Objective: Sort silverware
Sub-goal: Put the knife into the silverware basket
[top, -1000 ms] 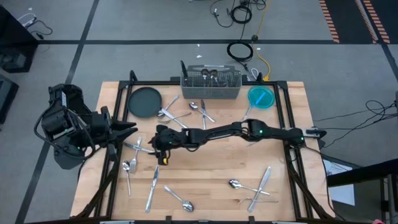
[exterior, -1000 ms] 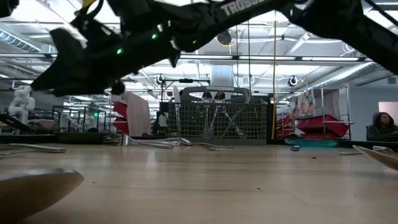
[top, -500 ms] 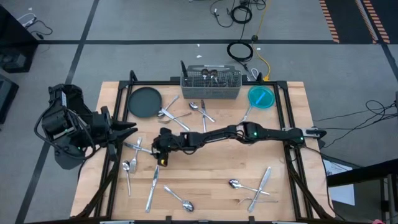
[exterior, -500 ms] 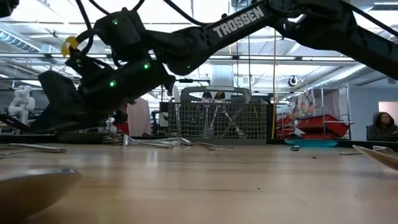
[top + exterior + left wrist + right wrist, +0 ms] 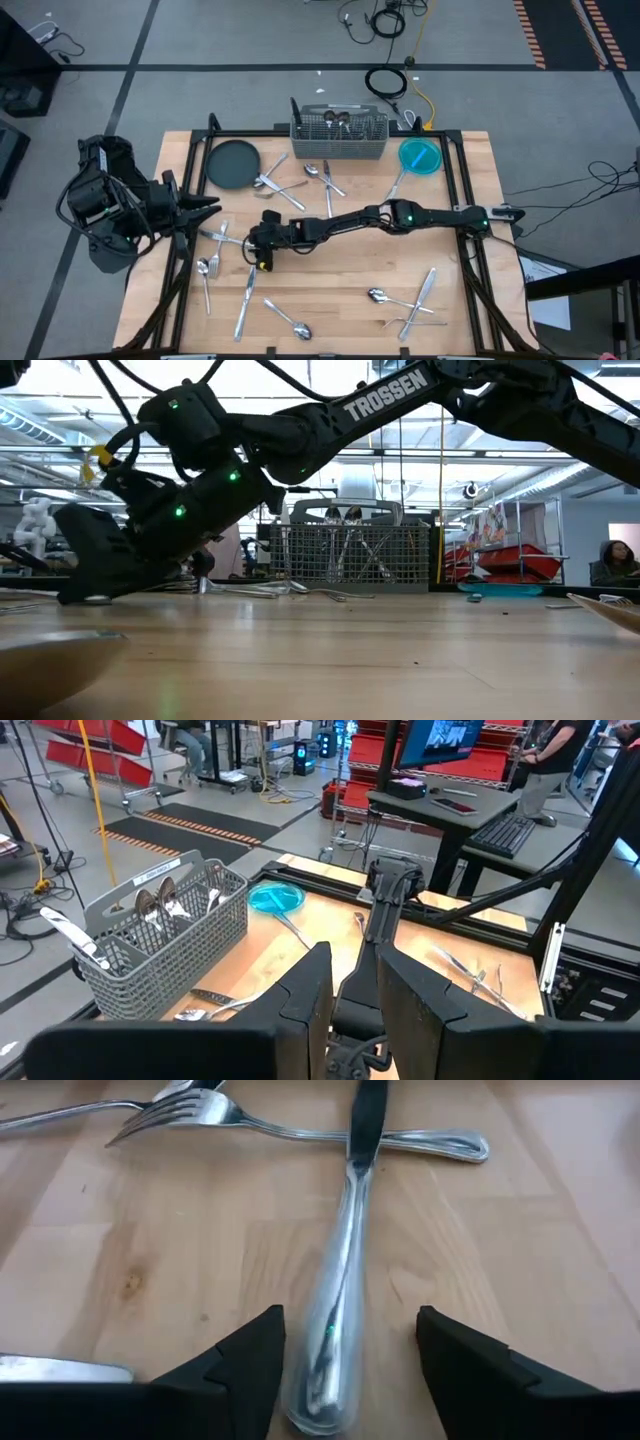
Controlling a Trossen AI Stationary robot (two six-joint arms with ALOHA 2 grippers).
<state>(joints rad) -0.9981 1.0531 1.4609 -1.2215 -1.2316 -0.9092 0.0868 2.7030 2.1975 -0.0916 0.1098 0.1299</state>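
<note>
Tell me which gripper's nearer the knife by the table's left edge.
Right. The right gripper straddles the knife handle, jaws open; the left gripper waits beside the table's left edge.

The wooden table stands on a grey carpeted floor crossed by dark seams, with orange-and-black striped tape at 1 o'clock and coiled black and yellow cables just past the table's far edge at 12 o'clock. In the low view the room behind is a bright workshop with ceiling light strips, red bins on racks and a seated person at 3 o'clock. The left wrist view shows a dark desk carrying a monitor.
</note>
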